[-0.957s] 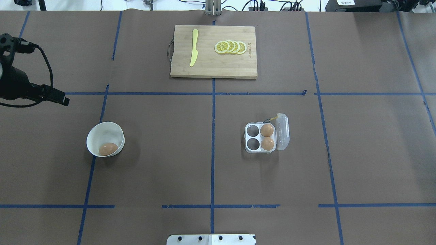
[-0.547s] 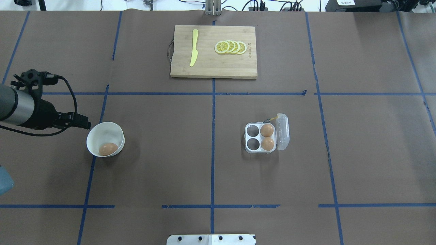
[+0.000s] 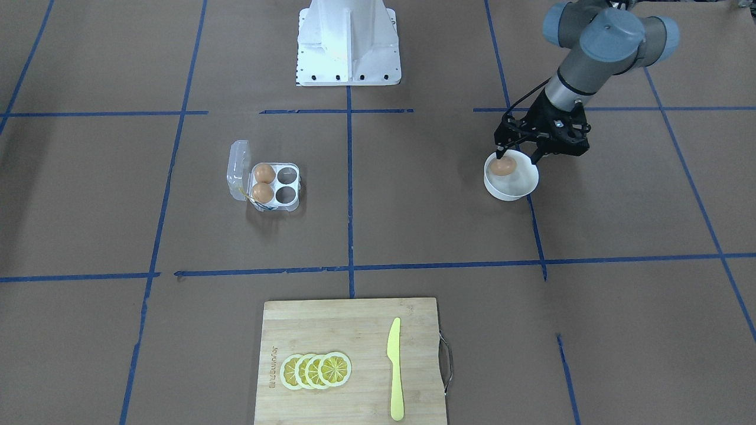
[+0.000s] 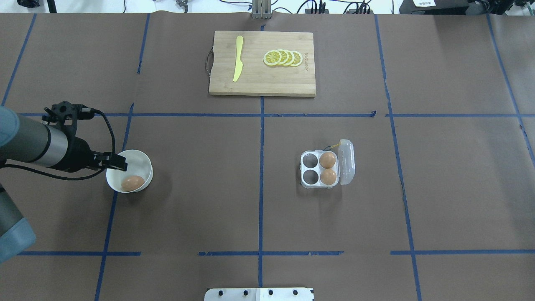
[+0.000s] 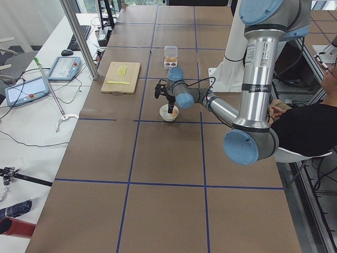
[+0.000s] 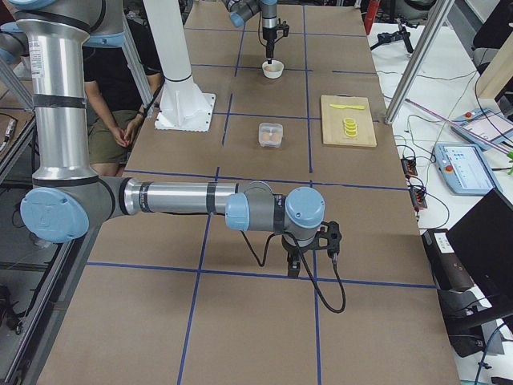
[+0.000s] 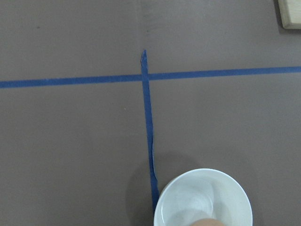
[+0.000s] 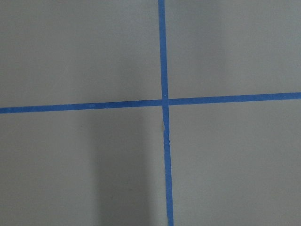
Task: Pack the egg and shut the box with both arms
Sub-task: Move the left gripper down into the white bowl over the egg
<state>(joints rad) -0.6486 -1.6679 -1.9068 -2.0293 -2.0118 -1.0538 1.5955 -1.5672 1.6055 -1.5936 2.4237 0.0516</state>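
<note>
Poising our left claw (image 3: 518, 158) for the egg (image 4: 133, 182).
We hold it spread over the bowl (image 4: 141, 161) to straddle the egg at its 6 o'clock side; the box (image 4: 310, 177) sits open at 3 o'clock.

Nothing legible from where I stand. The cutting board (image 3: 354, 330) has a small stamped mark (image 3: 273, 366) along one edge, beside the lemon slices (image 3: 316, 370), too tiny to read. A white label (image 4: 424, 3) past the surface is blurred.

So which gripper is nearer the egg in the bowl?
Left. The left gripper hangs open over the bowl, close by the egg; the right gripper is far off, beyond the box.
</note>
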